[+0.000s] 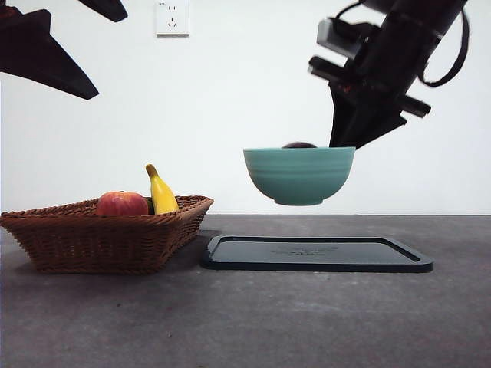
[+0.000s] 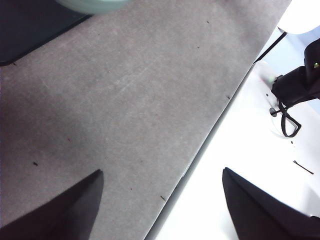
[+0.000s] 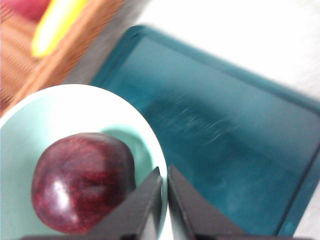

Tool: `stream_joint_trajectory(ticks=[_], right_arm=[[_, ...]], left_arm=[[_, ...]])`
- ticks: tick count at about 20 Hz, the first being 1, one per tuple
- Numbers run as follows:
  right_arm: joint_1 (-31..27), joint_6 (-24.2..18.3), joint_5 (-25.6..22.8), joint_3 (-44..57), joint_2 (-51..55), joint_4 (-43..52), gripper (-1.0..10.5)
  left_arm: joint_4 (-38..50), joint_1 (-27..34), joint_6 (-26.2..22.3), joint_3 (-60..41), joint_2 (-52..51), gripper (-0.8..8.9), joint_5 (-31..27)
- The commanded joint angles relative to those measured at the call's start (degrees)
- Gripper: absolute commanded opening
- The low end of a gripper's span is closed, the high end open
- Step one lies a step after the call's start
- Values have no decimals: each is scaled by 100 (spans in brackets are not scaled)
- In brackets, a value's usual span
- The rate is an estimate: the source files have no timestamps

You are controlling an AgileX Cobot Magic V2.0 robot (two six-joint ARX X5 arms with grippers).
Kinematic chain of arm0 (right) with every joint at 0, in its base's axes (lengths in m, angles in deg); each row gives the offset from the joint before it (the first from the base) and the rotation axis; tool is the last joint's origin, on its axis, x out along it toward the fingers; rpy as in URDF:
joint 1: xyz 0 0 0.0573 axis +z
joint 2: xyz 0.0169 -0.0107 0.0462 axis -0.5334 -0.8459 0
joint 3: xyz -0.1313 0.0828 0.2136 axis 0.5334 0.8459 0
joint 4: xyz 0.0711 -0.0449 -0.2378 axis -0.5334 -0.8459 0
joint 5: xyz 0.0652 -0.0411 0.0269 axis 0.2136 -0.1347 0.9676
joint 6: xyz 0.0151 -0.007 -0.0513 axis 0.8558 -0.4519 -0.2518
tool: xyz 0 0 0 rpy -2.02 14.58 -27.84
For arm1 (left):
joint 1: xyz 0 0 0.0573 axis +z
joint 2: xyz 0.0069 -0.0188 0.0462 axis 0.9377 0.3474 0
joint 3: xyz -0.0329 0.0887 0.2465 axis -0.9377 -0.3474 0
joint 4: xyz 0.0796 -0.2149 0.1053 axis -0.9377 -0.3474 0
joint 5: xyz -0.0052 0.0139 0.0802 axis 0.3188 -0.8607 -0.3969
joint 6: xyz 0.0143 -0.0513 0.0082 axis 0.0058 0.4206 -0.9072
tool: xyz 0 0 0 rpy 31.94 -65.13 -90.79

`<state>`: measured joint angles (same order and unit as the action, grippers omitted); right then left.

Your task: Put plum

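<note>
Grey table [image 1: 253, 322], white wall behind. At upper right of the front view the right gripper [image 1: 347, 142] pinched the rim of the teal bowl [image 1: 299, 175], hanging above the dark tray [image 1: 316, 254]. The plum [image 3: 82, 181] sat inside, just beside the jaws. Upper left, the left gripper [image 2: 160, 205] waited, jaws spread. A basket [image 1: 107, 238] stood lower left.

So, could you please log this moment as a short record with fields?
plum: inside the bowl
bowl: lifted off the table, above the tray
right gripper: jaws clamped on the bowl's rim
left gripper: jaws open, holding nothing, over the table's edge
tray: flat on the table
basket: holds red fruit and banana
</note>
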<state>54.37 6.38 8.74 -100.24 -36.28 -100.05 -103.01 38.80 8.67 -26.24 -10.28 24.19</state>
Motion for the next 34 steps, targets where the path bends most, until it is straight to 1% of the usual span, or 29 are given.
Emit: stream_joint_trajectory(ticks=[1, 4, 9, 16, 17, 19, 20, 21, 23, 27, 31, 32, 34], right_arm=[[-144, 55, -2, -380, -501, 131, 13], [-356, 55, 2, -809, -1185, 221, 13], [-444, 57, 4, -881, -1764, 535, 13], [-442, 68, 37, -881, -1895, 498, 15], [-442, 87, 37, -881, -1895, 498, 34], [-437, 170, 7, -883, -1864, 507, 213], [-439, 216, -2, -883, -1821, 509, 256], [-450, 216, -7, -892, -1770, 509, 257], [-470, 236, -120, -892, -1547, 498, 257], [-476, 234, -103, -892, -695, 251, 257], [-474, 149, -72, -892, 472, -501, 257], [-474, 35, 2, -892, 774, -791, 256], [-474, -4, 208, -861, 1224, -1368, 256]], left_arm=[[63, -26, -94, 70, 22, 374, 15], [61, -26, -94, 70, 22, 374, 15], [63, -26, -94, 70, 22, 374, 13], [63, -26, -94, 70, 22, 374, 13], [63, -26, -94, 70, 22, 374, 13], [63, -26, -94, 70, 22, 374, 13], [63, -26, -94, 70, 22, 374, 13], [63, -26, -94, 70, 22, 374, 13], [63, -26, -94, 70, 22, 374, 13], [63, -26, -96, 70, 22, 374, 13], [63, -26, -116, 70, 22, 374, 13], [63, -26, -118, 70, 22, 374, 13], [63, -26, -122, 70, 22, 374, 13]])
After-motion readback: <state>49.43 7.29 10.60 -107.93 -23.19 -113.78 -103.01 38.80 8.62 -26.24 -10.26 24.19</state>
